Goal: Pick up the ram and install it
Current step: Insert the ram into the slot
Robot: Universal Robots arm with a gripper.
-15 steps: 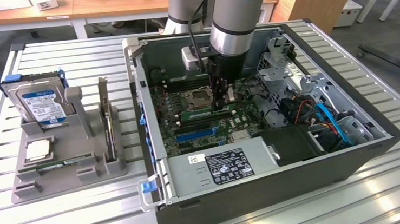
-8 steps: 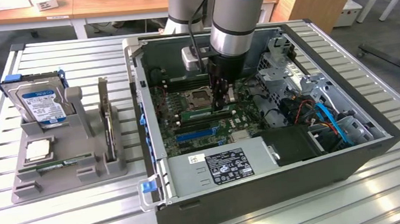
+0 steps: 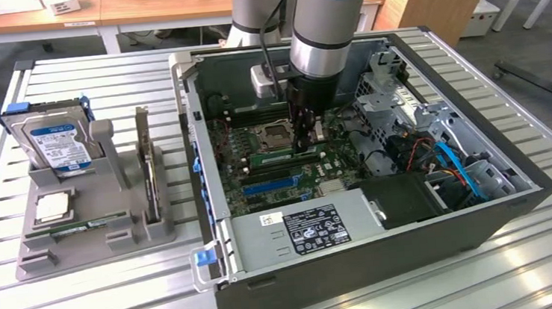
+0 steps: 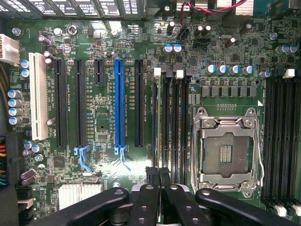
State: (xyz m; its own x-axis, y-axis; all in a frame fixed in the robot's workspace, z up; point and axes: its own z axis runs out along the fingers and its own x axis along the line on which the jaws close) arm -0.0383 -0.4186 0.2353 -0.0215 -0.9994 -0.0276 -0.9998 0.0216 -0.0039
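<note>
The arm reaches down into the open computer case [image 3: 481, 215], which fills the middle and the exterior view's right of the frame. The gripper [image 3: 305, 144] hangs low over the motherboard [image 4: 106, 120], just beside the empty CPU socket [image 3: 276, 133]. In the wrist view the black fingertips [image 4: 151, 178] sit drawn close together, in line with the end of the memory slots next to the socket. The ram [image 3: 274, 157] appears as a narrow green strip standing on edge in those slots, running from the gripper tips toward the exterior view's left. Whether the fingers pinch its end or only rest against it cannot be told.

Past the memory slots lie black expansion slots, a blue slot [image 4: 119, 103] and a white slot [image 4: 38, 101]. A labelled power supply [image 3: 303, 231] sits along the case's near edge.

On the slatted table [image 3: 536, 266], at the exterior view's left, a grey holder [image 3: 94, 249] carries a hard drive [image 3: 55, 144] with a blue label, an upright expansion card [image 3: 145, 162] and a narrow green strip [image 3: 75, 229] lying in its front groove.
</note>
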